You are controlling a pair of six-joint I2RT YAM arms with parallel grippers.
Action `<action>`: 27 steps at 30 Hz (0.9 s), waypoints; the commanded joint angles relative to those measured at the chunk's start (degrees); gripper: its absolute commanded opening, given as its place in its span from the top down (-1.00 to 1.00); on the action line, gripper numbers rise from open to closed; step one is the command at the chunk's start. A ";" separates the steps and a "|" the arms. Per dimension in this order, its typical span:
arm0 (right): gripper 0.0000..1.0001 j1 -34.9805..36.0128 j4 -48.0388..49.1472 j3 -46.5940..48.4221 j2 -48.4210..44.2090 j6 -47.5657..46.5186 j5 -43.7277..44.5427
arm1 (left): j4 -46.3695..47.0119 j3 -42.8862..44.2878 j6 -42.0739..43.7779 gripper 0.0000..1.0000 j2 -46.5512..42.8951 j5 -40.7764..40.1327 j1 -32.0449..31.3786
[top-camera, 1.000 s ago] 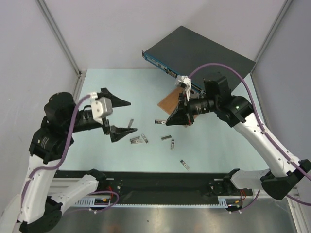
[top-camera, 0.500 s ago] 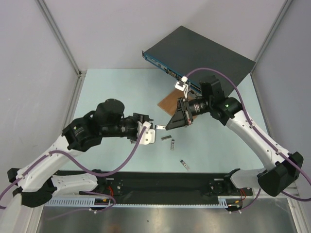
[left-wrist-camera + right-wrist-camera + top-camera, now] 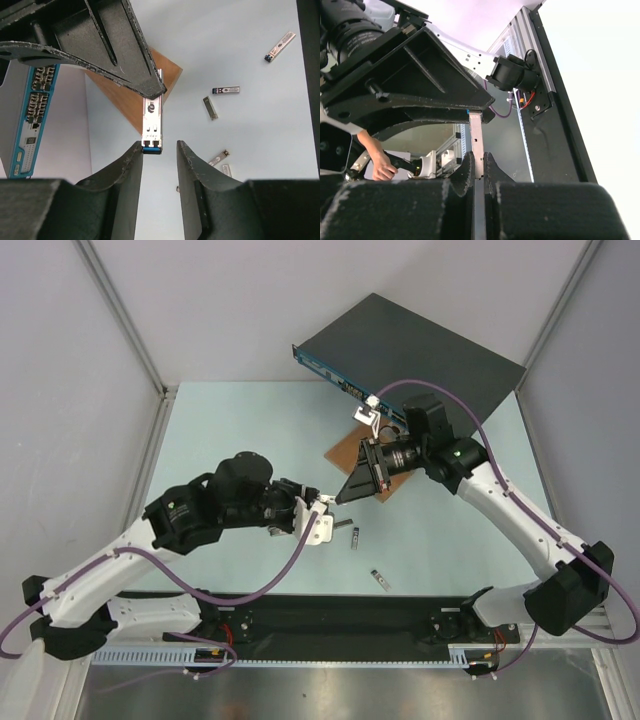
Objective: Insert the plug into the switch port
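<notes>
My right jaws pinch the plug (image 3: 151,120) by one end. Its blue end sits between my spread left jaws.

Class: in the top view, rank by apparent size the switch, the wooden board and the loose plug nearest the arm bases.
Largest: switch.
Then: wooden board, though partly hidden.
Smallest: loose plug.

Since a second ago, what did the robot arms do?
The left tool swung in from the left side to the right tool, and its open jaws now straddle the blue end of the plug that the right tool holds. The switch and wooden board stayed put.
</notes>
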 commanded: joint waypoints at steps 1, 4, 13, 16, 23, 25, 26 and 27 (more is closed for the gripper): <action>1.00 -0.12 1.93 2.10 0.48 1.40 -1.34 | 3.56 -1.07 1.12 0.25 -0.22 -2.97 -0.85; 1.00 -0.12 1.84 2.45 0.75 1.40 -1.26 | 4.00 -1.95 1.20 0.33 -0.22 -3.50 -1.11; 1.00 -0.21 2.10 2.28 1.10 2.37 -1.70 | 4.53 -2.31 0.77 0.63 0.13 -3.59 -1.73; 0.74 -0.12 2.54 2.45 1.10 2.46 -1.09 | 3.83 -0.91 -1.69 0.99 1.01 -2.80 -1.82; -0.36 -3.63 -3.60 8.16 -0.83 -6.22 6.82 | -2.85 3.23 -12.57 0.99 3.82 0.89 -1.73; -0.48 -5.92 -3.87 9.30 -2.23 -7.03 9.89 | -4.08 4.11 -15.65 0.99 4.52 1.86 -1.82; -0.51 -6.53 -3.70 10.88 -2.76 -7.30 10.69 | -4.35 4.46 -18.89 0.99 4.79 1.86 -1.73; -0.54 -7.76 -3.44 11.76 -3.20 -7.47 12.17 | -4.44 5.42 -20.92 0.99 5.05 1.43 -1.73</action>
